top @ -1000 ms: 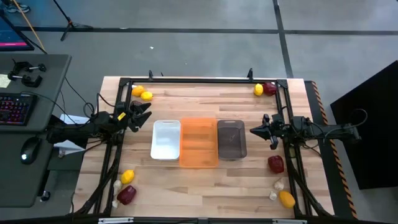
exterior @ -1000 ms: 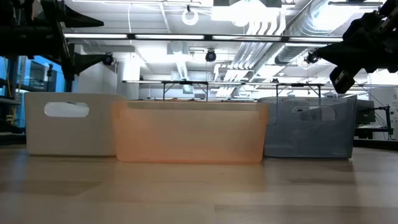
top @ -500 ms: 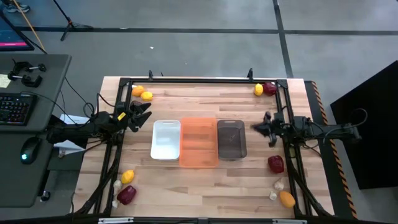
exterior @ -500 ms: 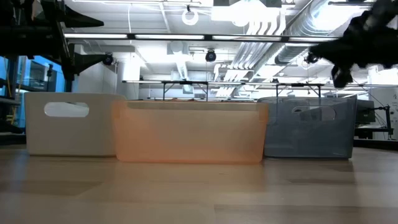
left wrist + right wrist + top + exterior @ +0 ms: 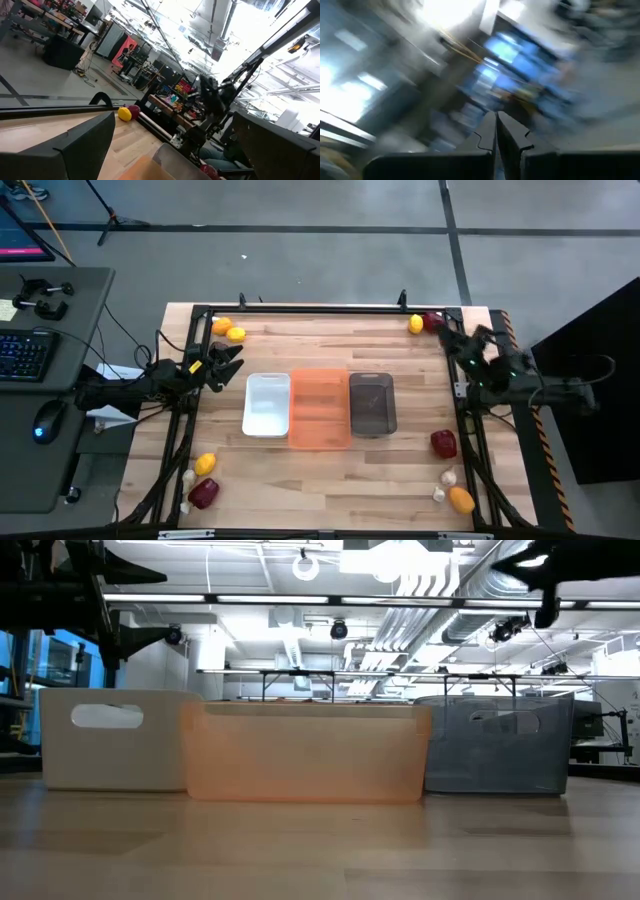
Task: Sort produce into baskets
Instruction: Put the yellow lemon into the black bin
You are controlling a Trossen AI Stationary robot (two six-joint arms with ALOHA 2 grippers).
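The wooden table (image 5: 330,480) stood on a grey floor, a desk (image 5: 45,380) with a keyboard (image 5: 22,355) beside it. Three baskets sat touching mid-table: white (image 5: 267,404), orange (image 5: 320,409), grey (image 5: 372,403). Produce lay in the four corners (lemons (image 5: 229,331), a red piece (image 5: 443,443), garlic (image 5: 440,493)). The left gripper (image 5: 228,365) hovered by the white basket, fingers spread, empty. The right gripper (image 5: 447,339) pointed toward the far right corner, fingers (image 5: 496,131) pressed together, empty.
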